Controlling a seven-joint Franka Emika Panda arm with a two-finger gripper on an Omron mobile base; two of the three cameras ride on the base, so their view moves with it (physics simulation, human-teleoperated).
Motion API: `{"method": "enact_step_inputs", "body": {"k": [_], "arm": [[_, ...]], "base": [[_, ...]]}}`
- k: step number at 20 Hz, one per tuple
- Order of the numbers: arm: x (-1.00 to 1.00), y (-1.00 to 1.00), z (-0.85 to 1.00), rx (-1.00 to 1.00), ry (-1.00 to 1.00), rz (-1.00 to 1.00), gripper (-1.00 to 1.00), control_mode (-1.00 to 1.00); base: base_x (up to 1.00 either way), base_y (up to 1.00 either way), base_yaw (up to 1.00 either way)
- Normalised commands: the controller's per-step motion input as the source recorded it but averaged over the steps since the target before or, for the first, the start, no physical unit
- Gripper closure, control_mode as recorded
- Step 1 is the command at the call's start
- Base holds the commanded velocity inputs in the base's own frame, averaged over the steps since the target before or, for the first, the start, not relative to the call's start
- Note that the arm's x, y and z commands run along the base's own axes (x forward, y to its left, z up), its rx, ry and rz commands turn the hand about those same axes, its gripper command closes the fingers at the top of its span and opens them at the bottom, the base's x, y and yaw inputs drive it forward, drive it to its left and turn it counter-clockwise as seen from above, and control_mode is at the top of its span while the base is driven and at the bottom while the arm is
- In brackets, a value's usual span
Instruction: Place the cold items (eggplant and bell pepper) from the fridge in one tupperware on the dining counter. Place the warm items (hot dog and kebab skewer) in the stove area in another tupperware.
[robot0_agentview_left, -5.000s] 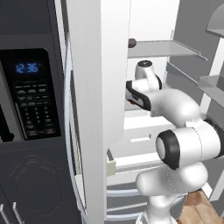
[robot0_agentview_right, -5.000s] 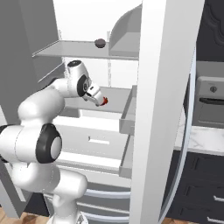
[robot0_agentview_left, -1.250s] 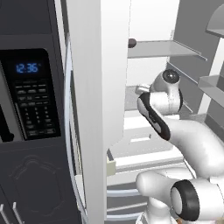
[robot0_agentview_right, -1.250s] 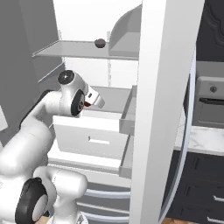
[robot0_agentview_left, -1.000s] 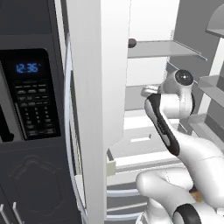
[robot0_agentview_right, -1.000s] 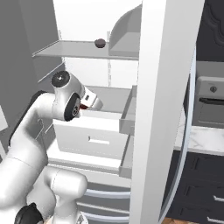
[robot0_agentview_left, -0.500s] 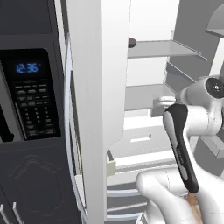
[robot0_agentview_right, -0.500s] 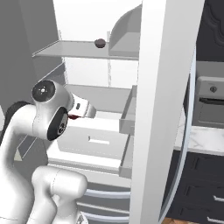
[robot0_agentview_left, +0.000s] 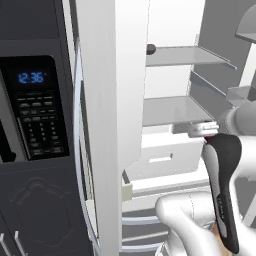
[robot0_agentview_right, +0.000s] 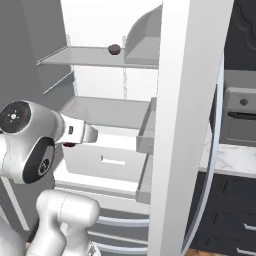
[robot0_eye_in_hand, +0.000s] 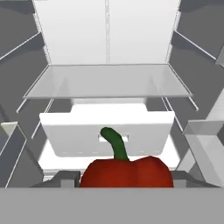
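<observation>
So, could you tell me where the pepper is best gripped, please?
The pepper by its wide red body, from the sides, as the end effector seems to have it: the flanks give the fingers broad faces, while the thin curved stem would likely slip or snap.

The bell pepper (robot0_eye_in_hand: 127, 172) has a smooth, slightly glossy red skin and a matt green stem. The fridge drawer (robot0_eye_in_hand: 107, 131) looks like plain white plastic, matt and smooth. The shelf (robot0_eye_in_hand: 107, 81) above it looks like pale translucent glass or clear plastic with a dull sheen. The microwave panel (robot0_agentview_left: 40, 107) is glossy black, and the countertop (robot0_agentview_right: 230, 159) looks like polished white marble.
</observation>
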Motion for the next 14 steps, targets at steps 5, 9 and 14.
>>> {"method": "enact_step_inputs", "body": {"k": [5, 9, 14], "arm": [[-0.72, 0.09, -0.01, -0.07, -0.16, 0.0, 1.0, -1.0], [-0.46, 0.07, -0.03, -0.02, -0.08, 0.0, 1.0, 1.0], [0.0, 0.0, 0.0, 0.0, 0.0, 0.0, 1.0, 1.0]], "base": [[0.0, 0.0, 0.0], [-0.46, 0.12, 0.0], [-0.86, 0.5, 0.0]]}}
